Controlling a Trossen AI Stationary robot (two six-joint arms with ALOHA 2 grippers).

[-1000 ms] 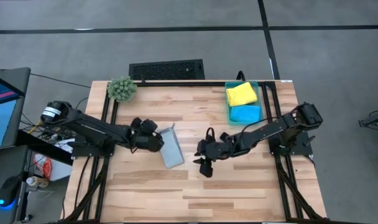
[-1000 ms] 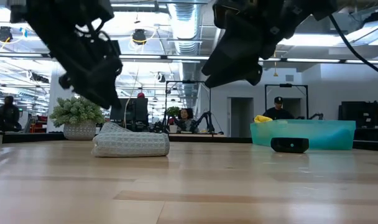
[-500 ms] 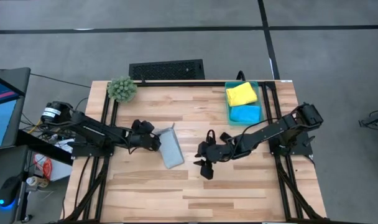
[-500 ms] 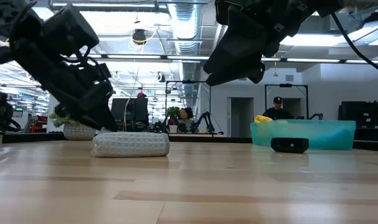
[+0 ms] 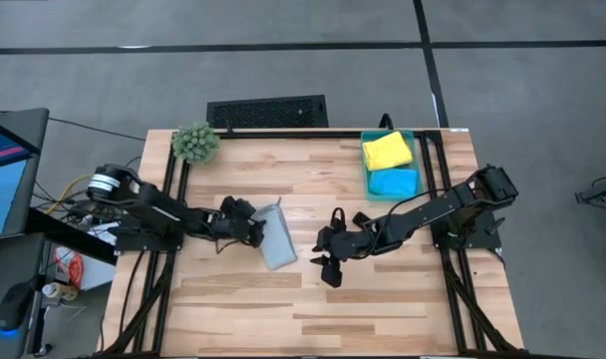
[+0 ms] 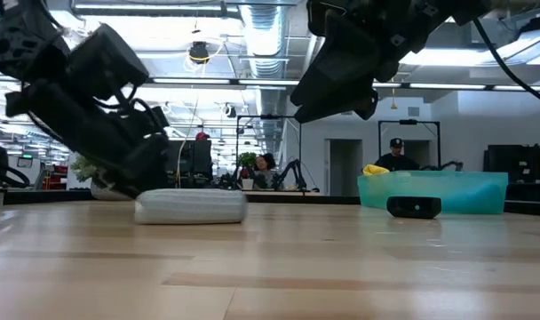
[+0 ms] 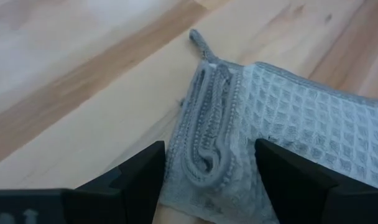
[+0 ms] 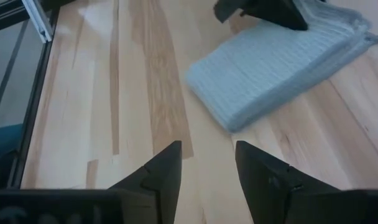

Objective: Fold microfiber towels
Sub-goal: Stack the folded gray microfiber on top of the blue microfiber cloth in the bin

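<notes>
The pale grey towel (image 5: 276, 239) lies folded into a thick narrow rectangle on the table's middle left, flat on the wood (image 6: 192, 206). My left gripper (image 5: 255, 231) is open and low at the towel's left long edge. In the left wrist view its fingers (image 7: 145, 180) stand on either side of the stacked fold edges (image 7: 207, 149). My right gripper (image 5: 328, 267) is open and empty, held above the table to the right of the towel (image 8: 270, 68). A yellow towel (image 5: 387, 150) and a blue towel (image 5: 394, 182) lie in the bin. My left gripper comes slanting down from the table's left side, its open fingers across the towel's layered left edge (image 7: 198, 168). I cannot tell whether they touch the cloth. The towel lies flat on the table.
A teal bin (image 5: 366, 172) stands at the far right. A fuzzy green plant (image 5: 195, 143) stands at the far left corner. A small black block (image 6: 414, 206) sits before the bin. People show in the room beyond the table (image 6: 396, 153).
My left gripper has come down to the table and tipped lower, moving toward the grey towel's left edge. The raised left end of the towel in the low view now lies flatter. My right gripper has kept still.
</notes>
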